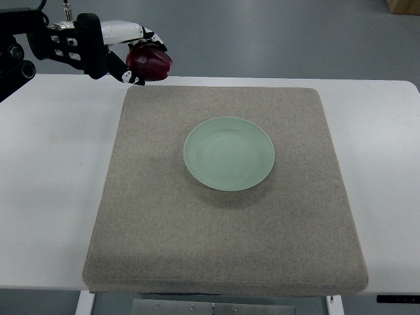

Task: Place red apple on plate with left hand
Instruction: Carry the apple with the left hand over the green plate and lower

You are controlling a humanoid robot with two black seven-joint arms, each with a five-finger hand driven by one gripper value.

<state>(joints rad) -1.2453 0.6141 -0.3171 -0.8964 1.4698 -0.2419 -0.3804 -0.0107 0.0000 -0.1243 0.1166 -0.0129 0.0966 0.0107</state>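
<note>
Left hand: black-and-white robot hand (121,49) reaches in level from the left, fingers curled around the apple.
Apple: dark red, round, glossy (149,63), above the mat's far-left corner.
Plate: pale green, round, smooth (229,153), mid-mat.
Mat: grey, coarse, square (223,249).

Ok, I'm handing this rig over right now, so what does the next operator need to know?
Left hand: shut on the red apple, held up at the far left corner of the grey mat.
Right hand: not in view.
Plate: pale green, empty, around the middle of the mat on the white table.
Done: apple grasped.
Left: carry it over the plate, lower it, release.
</note>
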